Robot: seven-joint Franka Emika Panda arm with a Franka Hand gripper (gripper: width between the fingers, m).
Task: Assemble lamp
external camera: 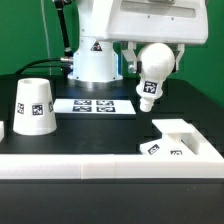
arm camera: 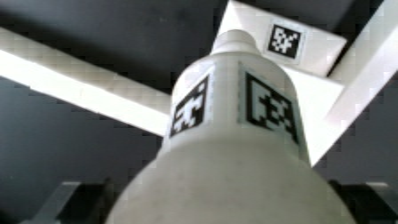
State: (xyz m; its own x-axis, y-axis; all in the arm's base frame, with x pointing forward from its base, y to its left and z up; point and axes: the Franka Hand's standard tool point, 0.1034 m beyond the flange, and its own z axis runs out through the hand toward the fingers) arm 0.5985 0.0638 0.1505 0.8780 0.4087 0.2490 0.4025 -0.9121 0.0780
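My gripper (external camera: 152, 60) is shut on the white round-headed bulb (external camera: 151, 72) and holds it in the air, tilted, above the table at the exterior view's right. In the wrist view the bulb (arm camera: 231, 130) fills the middle, its tagged stem pointing away from the camera toward the base (arm camera: 285, 45). The low square base (external camera: 178, 140) lies on the table at the exterior view's right, below and in front of the bulb. The large tapered shade (external camera: 33, 106) stands upright at the exterior view's left.
The marker board (external camera: 93, 105) lies flat on the black table behind the parts. A white rail-like border wall (external camera: 100, 165) runs along the front. The arm's white pedestal (external camera: 92, 55) stands at the back.
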